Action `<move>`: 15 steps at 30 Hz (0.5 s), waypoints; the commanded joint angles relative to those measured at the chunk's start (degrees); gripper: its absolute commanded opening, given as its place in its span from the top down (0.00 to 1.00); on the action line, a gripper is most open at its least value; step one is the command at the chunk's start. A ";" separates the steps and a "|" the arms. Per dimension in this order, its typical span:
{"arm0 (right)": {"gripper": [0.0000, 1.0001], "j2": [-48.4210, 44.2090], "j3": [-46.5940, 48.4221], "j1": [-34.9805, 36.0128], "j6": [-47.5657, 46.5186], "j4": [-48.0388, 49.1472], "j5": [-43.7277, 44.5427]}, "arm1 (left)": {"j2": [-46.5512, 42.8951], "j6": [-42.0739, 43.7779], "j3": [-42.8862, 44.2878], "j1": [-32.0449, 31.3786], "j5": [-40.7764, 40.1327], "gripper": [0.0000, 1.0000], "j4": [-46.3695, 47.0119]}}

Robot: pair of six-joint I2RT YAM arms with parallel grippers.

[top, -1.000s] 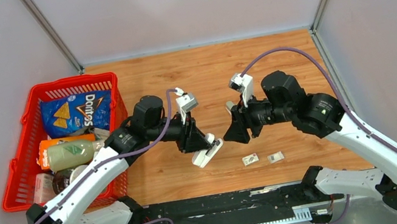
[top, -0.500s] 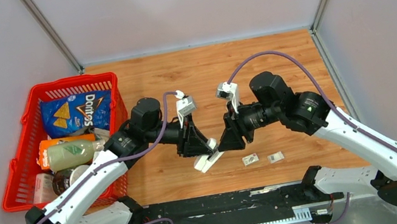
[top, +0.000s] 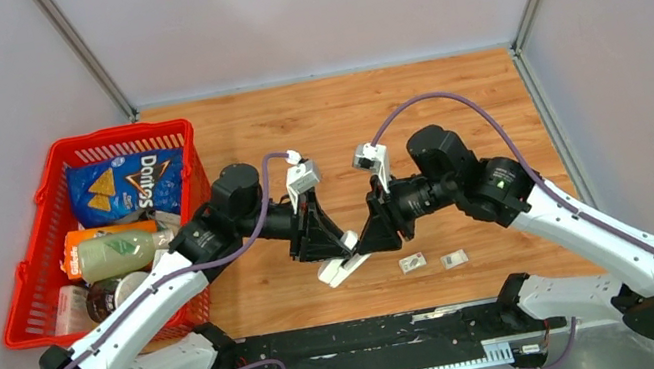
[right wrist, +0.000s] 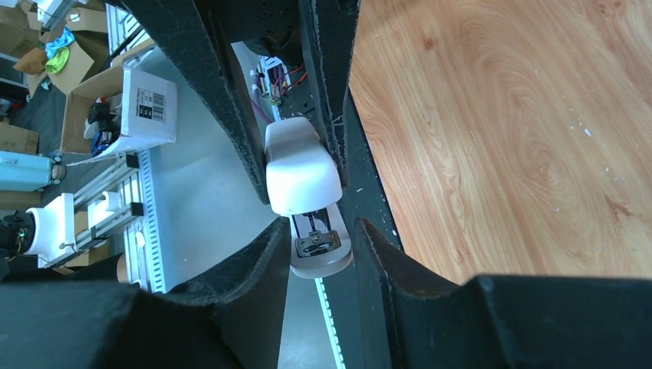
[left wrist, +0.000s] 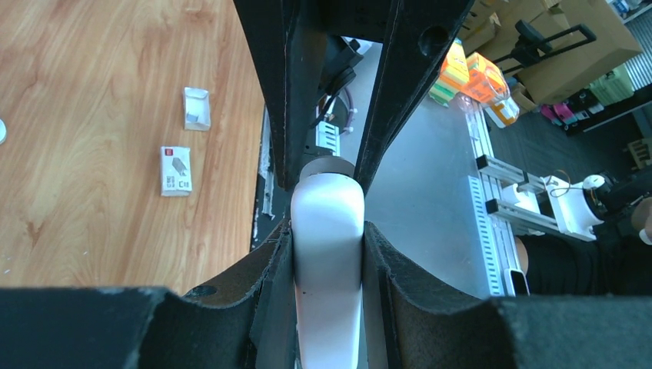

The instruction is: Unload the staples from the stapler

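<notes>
Top external view: white stapler [top: 339, 267] at lower centre of frame, between both arms. Its body is pinched from both sides by the left gripper [top: 329, 243]. The right gripper [top: 368, 239] flanks its front end; contact cannot be told. Staples not discernible.

At the left of the frame I see a red basket [top: 119, 133] holding a blue chip bag [top: 128, 184], a pale green bottle [top: 117, 254] and an orange pack [top: 72, 258]. On my wooden counter [top: 451, 102], lower middle, lie a small white packet [top: 412, 263] and a second packet [top: 455, 259] just beside it, apart.
</notes>
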 commanded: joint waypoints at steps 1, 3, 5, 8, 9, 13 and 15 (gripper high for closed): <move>0.62 -1.90 -2.81 0.55 0.64 4.12 -2.59 | -0.71 -1.28 0.29 -0.22 2.94 1.00 5.96; 0.65 -2.17 -3.87 1.08 1.26 5.43 -3.21 | -0.54 -1.89 0.03 -0.22 2.76 1.00 7.27; 0.70 -2.26 -4.49 1.52 1.26 5.61 -3.21 | -0.54 -2.77 -0.32 -0.22 2.76 1.00 8.67; 0.75 -2.96 -6.24 2.13 2.31 7.63 -4.09 | -0.54 -3.82 -0.59 -0.31 2.14 1.00 10.87; 0.77 -3.40 -6.94 2.48 2.66 8.42 -4.53 | -0.36 -4.17 -0.76 -0.31 2.06 1.00 11.40; 0.91 -5.24 -10.28 3.19 4.94 13.16 -5.58 | 0.17 -5.41 -1.20 -0.75 0.92 1.00 13.43; 1.00 -6.38 -12.04 3.36 6.26 15.10 -5.76 | 0.26 -5.93 -1.38 -1.01 0.13 1.00 16.06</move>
